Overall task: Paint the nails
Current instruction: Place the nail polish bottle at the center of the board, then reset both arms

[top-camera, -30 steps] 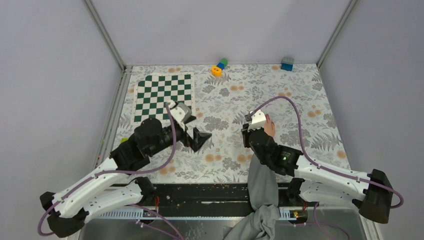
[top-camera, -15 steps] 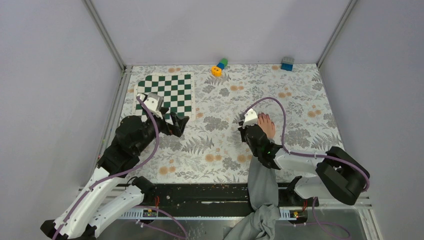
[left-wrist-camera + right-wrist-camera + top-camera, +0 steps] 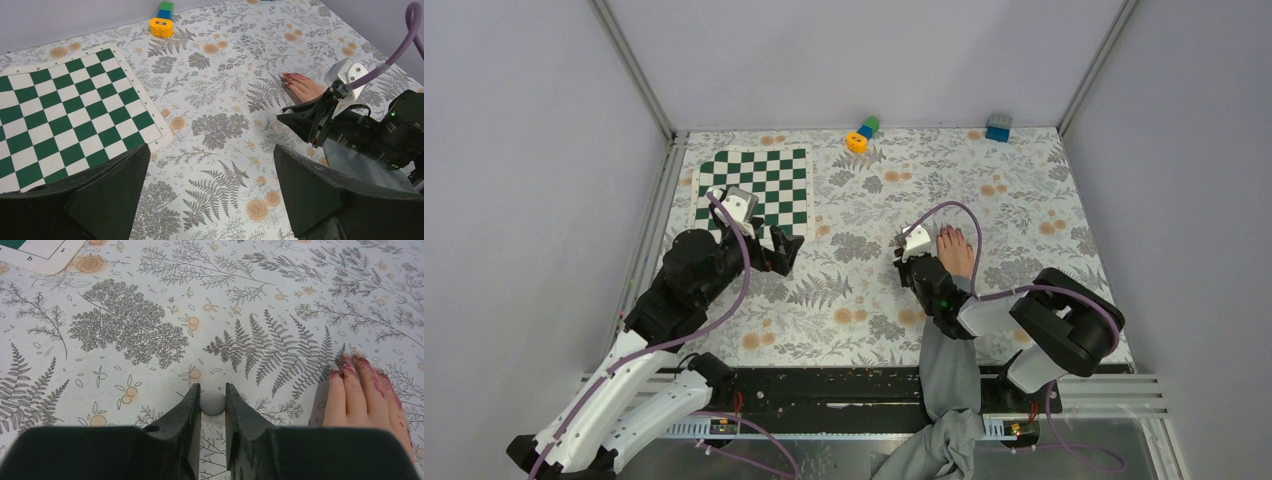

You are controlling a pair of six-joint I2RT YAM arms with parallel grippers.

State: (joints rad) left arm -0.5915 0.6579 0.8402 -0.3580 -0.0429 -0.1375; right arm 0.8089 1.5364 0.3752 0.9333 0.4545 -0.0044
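On the floral table [image 3: 1024, 180], the person's hand [image 3: 957, 255] is lying flat right of centre, with the right gripper [image 3: 213, 401] sitting just beside it and the left gripper [image 3: 211, 155] hanging wide open and empty, well apart near the chessboard [image 3: 754, 195]. The nails [image 3: 347, 363] are showing dark red, but so is the skin around them, so another stroke is risking more smearing. The right jaws are pinching a small grey round tip [image 3: 213, 403], nearly closed, and its working end is hiding from view, making its reach easy to misjudge.
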